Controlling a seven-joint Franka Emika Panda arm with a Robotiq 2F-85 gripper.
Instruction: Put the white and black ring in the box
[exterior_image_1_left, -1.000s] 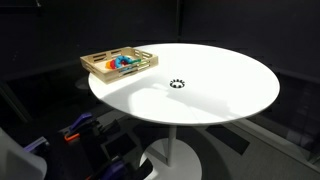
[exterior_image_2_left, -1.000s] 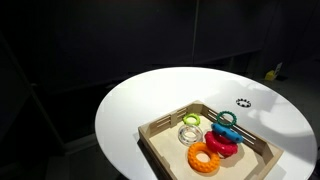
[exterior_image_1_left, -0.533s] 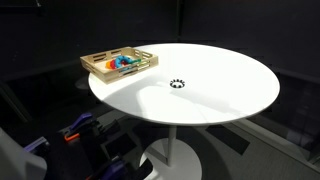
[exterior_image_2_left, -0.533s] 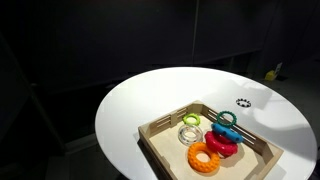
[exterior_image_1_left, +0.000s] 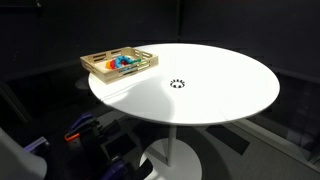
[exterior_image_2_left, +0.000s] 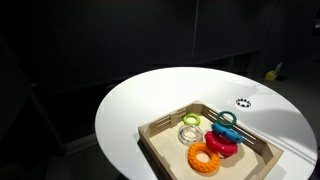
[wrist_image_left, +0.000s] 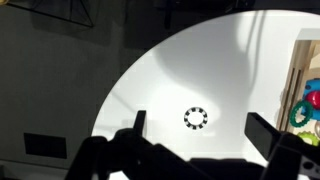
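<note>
The white and black ring (exterior_image_1_left: 177, 84) lies flat on the round white table (exterior_image_1_left: 230, 90), about the middle. It shows in both exterior views (exterior_image_2_left: 243, 102) and in the wrist view (wrist_image_left: 195, 118). The box (exterior_image_1_left: 96, 63) is a light-wood tray at the table's edge, holding orange, red, blue and clear rings (exterior_image_2_left: 210, 140); its edge shows at the right of the wrist view (wrist_image_left: 298, 80). My gripper (wrist_image_left: 198, 125) is open and empty, high above the table, with the ring seen between its fingers. The gripper does not show in the exterior views.
The room around the table is dark. The table stands on a white pedestal (exterior_image_1_left: 172, 150). Blue and dark equipment (exterior_image_1_left: 75, 130) sits low beside the table. A small yellow object (exterior_image_2_left: 271, 73) lies beyond the table's far edge.
</note>
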